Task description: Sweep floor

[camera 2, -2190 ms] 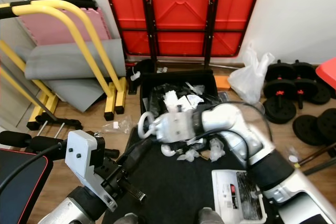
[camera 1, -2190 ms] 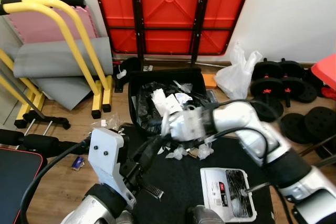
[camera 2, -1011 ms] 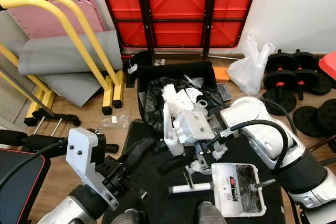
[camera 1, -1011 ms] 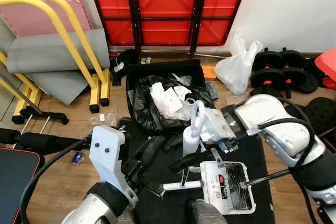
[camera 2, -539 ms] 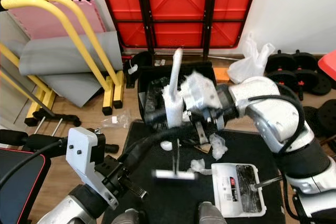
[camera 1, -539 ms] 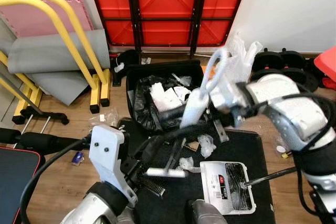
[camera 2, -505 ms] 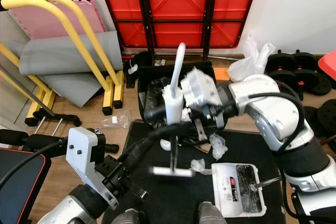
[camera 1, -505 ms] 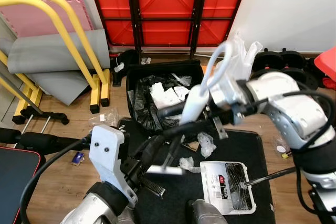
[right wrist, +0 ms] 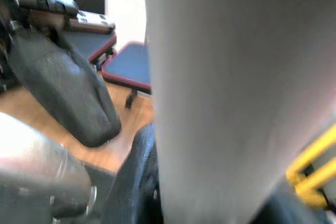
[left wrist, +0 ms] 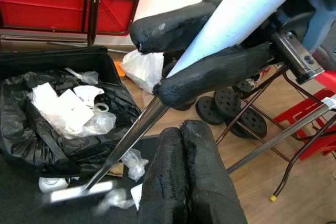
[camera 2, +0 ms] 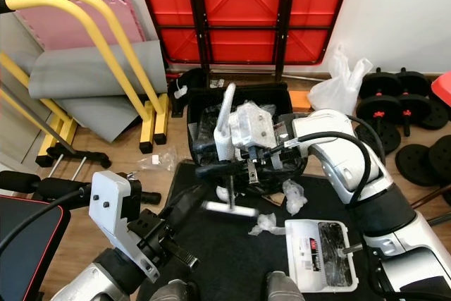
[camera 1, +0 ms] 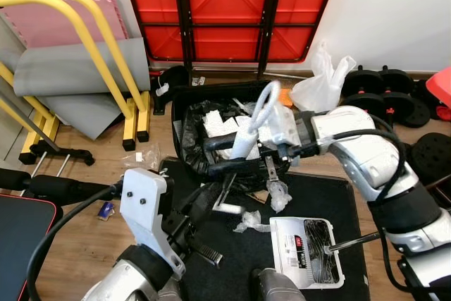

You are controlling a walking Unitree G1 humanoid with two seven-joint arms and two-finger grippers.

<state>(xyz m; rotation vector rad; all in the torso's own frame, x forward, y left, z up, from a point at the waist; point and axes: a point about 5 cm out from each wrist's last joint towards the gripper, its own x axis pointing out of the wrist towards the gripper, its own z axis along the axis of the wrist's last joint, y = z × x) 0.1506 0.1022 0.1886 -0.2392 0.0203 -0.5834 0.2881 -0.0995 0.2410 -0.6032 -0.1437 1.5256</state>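
Item 1: broom (camera 1: 248, 139), pinched in my right gripper (camera 1: 229, 154), lifted a little; head nearing debris (camera 1: 252, 220); left gripper (left wrist: 186, 182) pressed together.

The floor (camera 1: 84, 244) is smooth brown wood, and on it lies a matt black mat (camera 1: 239, 252). The bin liner (camera 1: 194, 146) is glossy black plastic holding crumpled white paper (camera 1: 224, 126). The broom handle (left wrist: 247, 9) looks like smooth white plastic with a shiny metal rod (left wrist: 131, 137), and the left gripper (left wrist: 186, 182) has rough matt black fingers.
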